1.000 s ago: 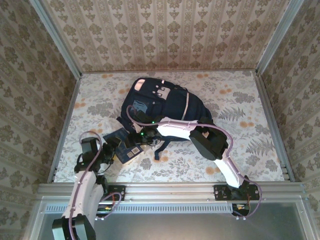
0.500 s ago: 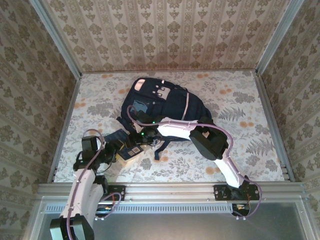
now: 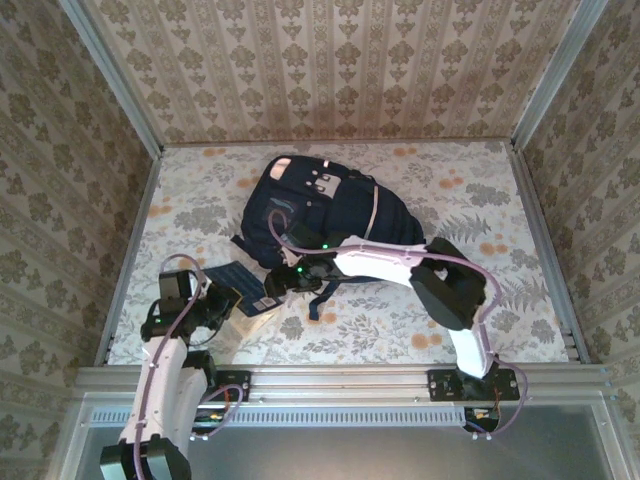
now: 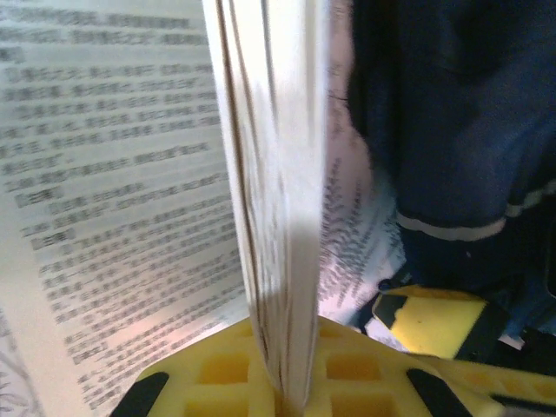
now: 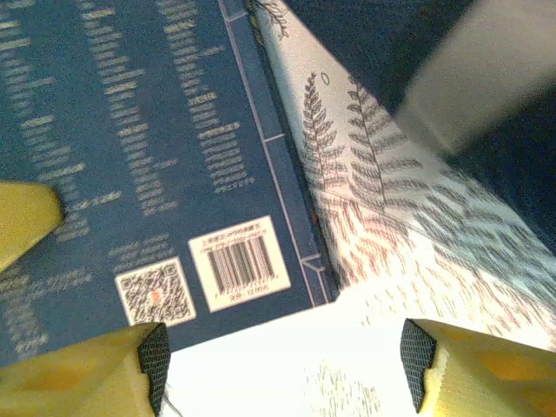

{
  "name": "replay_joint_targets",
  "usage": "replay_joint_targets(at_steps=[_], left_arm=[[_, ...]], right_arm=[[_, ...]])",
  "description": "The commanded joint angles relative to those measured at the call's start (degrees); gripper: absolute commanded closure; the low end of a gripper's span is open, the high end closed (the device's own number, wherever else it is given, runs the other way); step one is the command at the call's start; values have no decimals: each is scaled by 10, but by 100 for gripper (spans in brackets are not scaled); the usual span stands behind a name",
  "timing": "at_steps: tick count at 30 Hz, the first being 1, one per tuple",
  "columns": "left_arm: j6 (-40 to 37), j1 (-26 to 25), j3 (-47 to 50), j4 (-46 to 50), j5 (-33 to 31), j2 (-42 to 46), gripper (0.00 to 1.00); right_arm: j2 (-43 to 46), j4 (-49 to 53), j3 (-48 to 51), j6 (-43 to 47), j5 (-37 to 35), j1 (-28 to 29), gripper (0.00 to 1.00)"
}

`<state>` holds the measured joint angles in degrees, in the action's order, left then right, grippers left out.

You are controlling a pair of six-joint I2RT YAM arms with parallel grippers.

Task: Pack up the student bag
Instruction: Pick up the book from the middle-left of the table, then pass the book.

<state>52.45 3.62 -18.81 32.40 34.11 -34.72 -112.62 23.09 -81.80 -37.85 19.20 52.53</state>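
The student bag, a large navy backpack with pale trim, lies mid-table. In front of it lies a small dark blue book. My left gripper is shut on the book's left edge. The left wrist view has the pale page block clamped between the yellow jaws, printed pages spread to the left, and the bag at right. My right gripper hovers open over the book's right corner. Its fingertips straddle the back cover near the barcode.
The floral tablecloth spreads to the right of the bag and along the front edge. Patterned walls close in the left, back and right sides. A dark strap trails from the bag toward the near edge.
My left gripper has closed on the book's edge. The right arm's elbow has swung to the right while its gripper stays open over the book.
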Motion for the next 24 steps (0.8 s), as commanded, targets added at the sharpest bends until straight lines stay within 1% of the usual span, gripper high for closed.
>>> replay_joint_targets(at_steps=[1,2,5,7,10,12,13,15,18,22,24], left_arm=[[-43,0,-41,-46,114,14,100],[-59,-5,-58,-40,125,16,100],[-112,-19,-114,12,124,27,100],[-129,-23,-130,28,122,36,100],[-116,-26,-127,-6,134,52,100],[-104,-27,-125,-38,151,59,100],[-108,-28,-130,-36,152,63,100],[-128,-36,-150,-21,151,68,100],[-137,-53,-169,-35,175,69,100],[-143,-78,-209,-47,195,67,100],[-136,-93,-227,-66,207,64,100]], right_arm=[[102,40,19,20,-64,-5,25],[126,49,25,28,-78,-6,25],[188,74,33,45,-117,-10,23],[228,90,44,53,-133,-12,23],[281,94,60,53,-161,-19,22],[311,92,74,49,-168,-26,22],[321,91,79,46,-169,-30,22],[347,92,89,38,-165,-36,22],[364,80,111,17,-143,-46,19],[360,24,138,-41,-95,-64,12],[361,-45,166,-86,-53,-70,8]])
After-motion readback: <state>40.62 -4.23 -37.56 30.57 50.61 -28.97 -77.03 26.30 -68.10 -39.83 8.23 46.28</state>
